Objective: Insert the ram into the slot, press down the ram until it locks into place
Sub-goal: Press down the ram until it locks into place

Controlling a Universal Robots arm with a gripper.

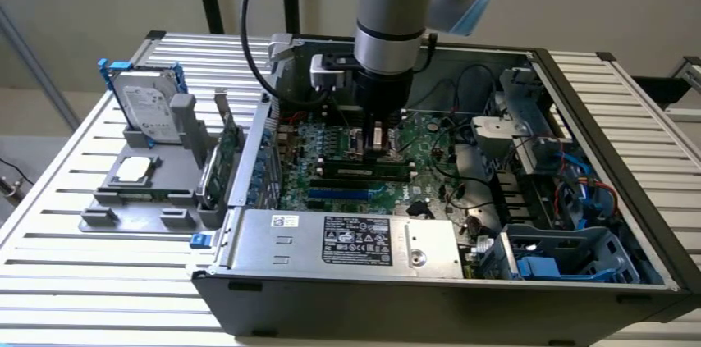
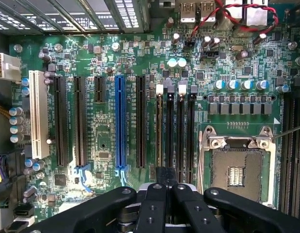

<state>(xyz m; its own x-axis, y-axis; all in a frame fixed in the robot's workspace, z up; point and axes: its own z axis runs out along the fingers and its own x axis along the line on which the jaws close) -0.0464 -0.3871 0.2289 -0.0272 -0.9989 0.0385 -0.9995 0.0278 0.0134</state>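
Several parts in from the exterior view's left, past the upright card (image 1: 225, 158), hanging low over the board with the gripper (image 1: 378, 140) drawn closed, fingertips (image 2: 155, 208) side by side, directly above the ram (image 1: 362, 170), itself lying lengthwise along the slot (image 1: 362, 177); not telling whether it is clipped in. Judging it light, stiff and thin yet easily cracked, so bearing on the bare top edge, pushing evenly, keeping off the chips and staying clear of the cables (image 1: 570, 191) further right.

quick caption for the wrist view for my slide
Black gripper poised over the black memory slots on a green motherboard, beside the blue expansion slot and square metal CPU socket.
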